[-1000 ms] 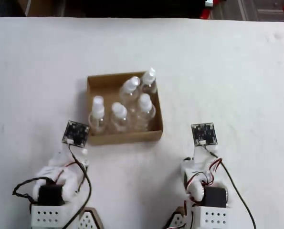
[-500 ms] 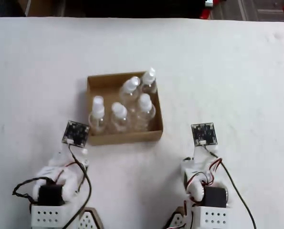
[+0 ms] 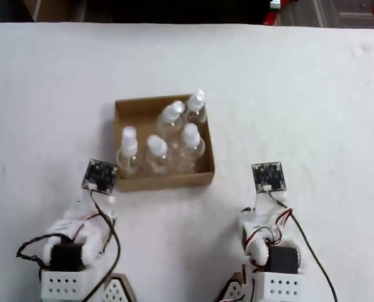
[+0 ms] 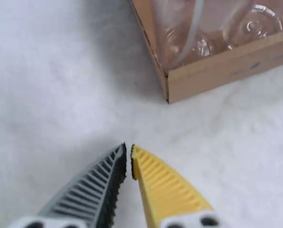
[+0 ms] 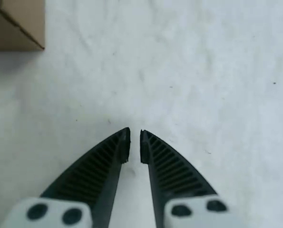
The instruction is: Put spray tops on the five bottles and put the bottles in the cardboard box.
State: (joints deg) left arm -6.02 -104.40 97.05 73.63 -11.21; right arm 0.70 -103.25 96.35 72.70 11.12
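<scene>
The box (image 3: 165, 181) sits on the table (image 3: 300, 94) ahead of the left arm, with all five bottles (image 3: 156, 157) inside it. The left gripper (image 4: 128, 154) hangs low over the cloth just short of the box's near corner and does not touch it. Its grey and yellow fingers are closed to a thin slit on nothing. The right gripper (image 5: 135, 142) is over bare table, well to the side of the box. Its black fingers are also nearly together and empty.

Nothing differs from a second ago: both arms, the box and the bottles lie as before.

The bottles stand with their white tops (image 3: 129, 134) up, three along the near wall and two behind at the far right. Whether the back pair leans cannot be told. The box's longer side runs across the table.
</scene>
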